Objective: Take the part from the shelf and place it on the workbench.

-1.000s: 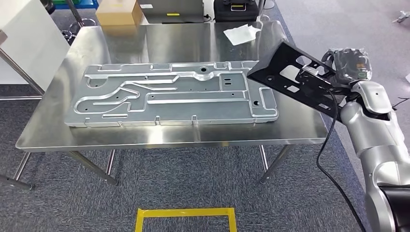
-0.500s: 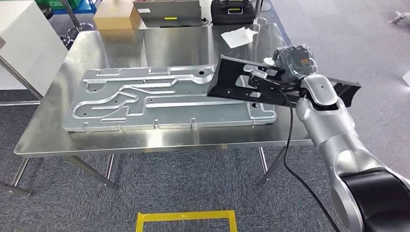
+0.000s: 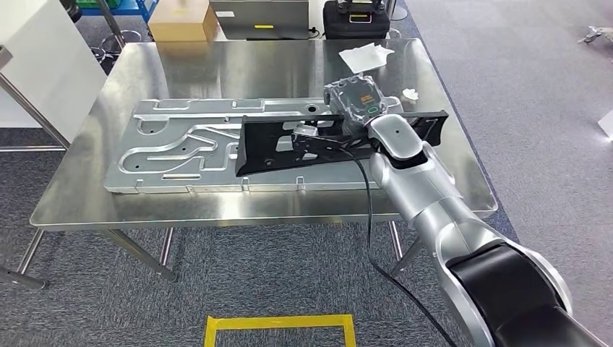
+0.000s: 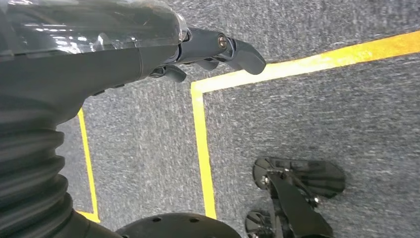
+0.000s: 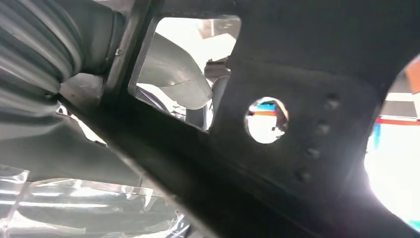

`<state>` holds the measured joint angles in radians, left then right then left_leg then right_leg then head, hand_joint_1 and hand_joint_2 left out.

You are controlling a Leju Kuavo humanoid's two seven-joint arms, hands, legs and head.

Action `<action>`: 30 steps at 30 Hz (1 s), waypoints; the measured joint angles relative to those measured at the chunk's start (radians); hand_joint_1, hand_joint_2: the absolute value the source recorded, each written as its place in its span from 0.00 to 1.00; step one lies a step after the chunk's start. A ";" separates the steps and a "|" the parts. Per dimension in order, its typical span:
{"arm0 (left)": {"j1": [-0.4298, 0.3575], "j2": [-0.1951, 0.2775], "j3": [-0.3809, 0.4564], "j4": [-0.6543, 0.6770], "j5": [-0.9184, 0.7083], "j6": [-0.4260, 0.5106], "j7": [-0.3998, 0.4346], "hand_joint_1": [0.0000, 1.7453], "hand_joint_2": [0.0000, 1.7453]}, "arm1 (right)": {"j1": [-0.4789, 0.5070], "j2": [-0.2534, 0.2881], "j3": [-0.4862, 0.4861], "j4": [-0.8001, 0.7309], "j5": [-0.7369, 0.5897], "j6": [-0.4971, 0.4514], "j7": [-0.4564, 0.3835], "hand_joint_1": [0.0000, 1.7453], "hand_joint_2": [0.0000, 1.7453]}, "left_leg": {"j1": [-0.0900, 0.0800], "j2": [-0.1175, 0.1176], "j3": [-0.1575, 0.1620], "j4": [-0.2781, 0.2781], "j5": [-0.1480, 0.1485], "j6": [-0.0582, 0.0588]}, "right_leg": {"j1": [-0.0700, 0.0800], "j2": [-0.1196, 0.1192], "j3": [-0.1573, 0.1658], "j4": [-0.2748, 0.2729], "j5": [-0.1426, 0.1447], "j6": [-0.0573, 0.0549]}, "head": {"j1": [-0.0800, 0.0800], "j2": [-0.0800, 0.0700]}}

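A long flat black part (image 3: 285,148) with cut-out holes hangs over the steel workbench (image 3: 79,184), held by my right hand (image 3: 356,103) near its right half. It lies roughly level above the right side of the large silver panel (image 3: 181,148), its left end towards the table's middle. Up close in the right wrist view, the black part (image 5: 297,124) with its round hole crosses in front of my right hand (image 5: 44,74), hiding the fingers. My left hand (image 4: 198,49) hangs over the carpet, its fingers open and empty.
A crumpled white cloth (image 3: 365,56) and a small white scrap (image 3: 410,93) lie at the bench's far right. A cardboard box (image 3: 177,20), a laptop (image 3: 259,17) and a black case (image 3: 356,16) stand behind the bench. Yellow floor tape (image 3: 278,322) marks the carpet in front.
My right arm has swung left from beyond the bench's right edge, carrying the black part over the silver panel and levelling it. The camera has shifted slightly.
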<state>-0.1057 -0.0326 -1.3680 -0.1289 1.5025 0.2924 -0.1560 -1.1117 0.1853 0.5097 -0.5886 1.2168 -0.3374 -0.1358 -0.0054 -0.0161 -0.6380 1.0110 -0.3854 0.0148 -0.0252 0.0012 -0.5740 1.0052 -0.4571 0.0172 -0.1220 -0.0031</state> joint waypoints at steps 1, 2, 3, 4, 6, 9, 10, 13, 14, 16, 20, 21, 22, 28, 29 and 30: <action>0.000 0.000 0.000 0.000 0.002 0.002 0.004 0.00 1.00 | -0.002 0.006 0.004 0.000 -0.001 0.003 0.001 1.00 1.00 | 0.000 0.000 0.000 0.000 0.001 0.001 | 0.000 0.000 0.000 0.000 0.001 0.001 | 0.000 0.000; 0.000 0.000 0.000 0.000 0.004 0.003 0.007 0.00 1.00 | -0.003 0.010 0.007 0.000 -0.002 0.005 0.002 1.00 1.00 | 0.000 0.000 -0.001 0.000 0.001 0.001 | 0.000 0.000 0.000 0.000 0.001 0.002 | 0.000 0.000; 0.001 0.000 0.000 0.000 0.005 0.004 0.009 0.00 1.00 | -0.005 0.014 0.009 0.000 -0.002 0.006 0.003 1.00 1.00 | 0.000 0.000 -0.001 0.000 0.001 0.002 | 0.000 0.000 0.000 0.000 0.001 0.002 | 0.000 0.000; 0.001 0.000 0.000 0.000 0.005 0.004 0.010 0.00 1.00 | -0.006 0.017 0.011 0.000 -0.003 0.007 0.004 1.00 1.00 | 0.000 0.000 -0.001 0.000 0.001 0.002 | 0.000 0.000 0.000 0.000 0.002 0.003 | 0.000 0.000; 0.001 0.000 0.000 0.000 0.006 0.004 0.010 0.00 1.00 | -0.007 0.020 0.014 0.000 -0.005 0.008 0.004 1.00 1.00 | 0.000 0.000 -0.001 0.000 0.002 0.002 | 0.000 0.000 0.000 0.000 0.002 0.003 | 0.000 0.000; 0.001 0.001 0.000 0.000 0.010 0.006 0.010 0.00 1.00 | -0.009 0.021 0.018 0.000 -0.010 0.006 0.002 1.00 1.00 | 0.000 0.000 -0.001 0.000 0.002 0.001 | 0.000 0.000 -0.001 0.000 0.002 0.004 | 0.000 0.000; 0.001 0.001 0.000 0.000 0.012 0.007 0.010 0.00 1.00 | -0.009 0.021 0.019 0.000 -0.012 0.006 0.002 1.00 1.00 | 0.000 0.000 -0.001 0.000 0.002 0.001 | 0.000 0.000 -0.001 0.000 0.003 0.004 | 0.000 0.000; 0.002 0.001 0.000 0.000 0.015 0.003 0.004 0.00 1.00 | -0.008 0.021 0.021 0.000 -0.014 0.005 0.001 1.00 1.00 | 0.000 0.000 -0.001 0.000 0.002 0.001 | 0.000 0.000 -0.001 0.000 0.002 0.004 | 0.000 0.000; 0.003 0.001 0.000 0.000 0.015 -0.001 0.000 0.00 1.00 | -0.008 0.020 0.021 0.000 -0.012 0.005 0.002 1.00 1.00 | 0.000 0.000 -0.001 0.000 0.002 0.001 | 0.000 0.000 -0.001 0.000 0.002 0.004 | 0.000 0.000; 0.004 0.001 0.000 0.000 0.015 -0.019 -0.013 0.00 1.00 | -0.004 0.015 0.024 -0.003 -0.003 0.000 0.009 1.00 1.00 | 0.000 0.000 -0.001 0.000 0.002 0.001 | 0.000 0.000 -0.001 0.000 0.002 0.004 | 0.000 0.000; 0.010 0.005 0.000 0.000 0.017 -0.052 -0.035 0.00 1.00 | 0.006 -0.015 0.030 -0.030 0.012 -0.017 0.039 1.00 1.00 | -0.007 0.002 0.010 -0.018 -0.016 0.024 | -0.006 0.000 0.007 -0.010 0.016 0.029 | 0.000 0.000; 0.013 0.007 0.000 0.000 0.020 -0.057 -0.038 0.00 1.00 | 0.006 -0.029 0.028 -0.043 0.012 -0.018 0.046 1.00 1.00 | -0.005 0.002 0.021 -0.031 -0.019 0.032 | -0.006 -0.001 0.007 -0.001 0.018 0.035 | 0.000 0.000; 0.016 0.007 0.000 0.000 0.025 -0.062 -0.039 0.00 1.00 | 0.002 -0.046 0.023 -0.059 0.011 -0.017 0.053 1.00 1.00 | -0.003 0.002 0.033 -0.038 -0.020 0.038 | -0.006 -0.001 -0.002 0.022 0.013 0.037 | 0.000 0.000; 0.027 0.007 0.002 0.000 0.049 -0.071 -0.029 0.00 1.00 | -0.038 -0.149 -0.034 -0.143 0.027 0.046 0.068 1.00 1.00 | -0.003 0.000 0.084 -0.038 -0.052 0.042 | -0.005 -0.001 -0.179 0.270 -0.076 0.031 | 0.001 0.000; 0.030 0.007 0.003 0.000 0.052 -0.071 -0.026 0.00 1.00 | -0.040 -0.163 -0.044 -0.154 0.035 0.053 0.070 1.00 1.00 | -0.003 0.000 0.099 -0.035 -0.063 0.038 | -0.006 -0.002 -0.173 0.228 -0.048 0.027 | 0.001 0.000; 0.032 0.007 0.004 0.000 0.055 -0.071 -0.024 0.00 1.00 | -0.041 -0.178 -0.055 -0.165 0.042 0.059 0.073 1.00 1.00 | -0.003 0.000 0.112 -0.032 -0.077 0.032 | -0.006 -0.003 -0.155 0.159 -0.001 0.022 | 0.001 0.000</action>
<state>-0.0733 -0.0260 -1.3641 -0.1289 1.5572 0.2218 -0.1803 -1.1530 0.0072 0.4544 -0.7540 1.2584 -0.2789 -0.0632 -0.0079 -0.0157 -0.5257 0.9788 -0.4624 0.0472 -0.0308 -0.0020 -0.7289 1.1644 -0.4585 0.0396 -0.1209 -0.0033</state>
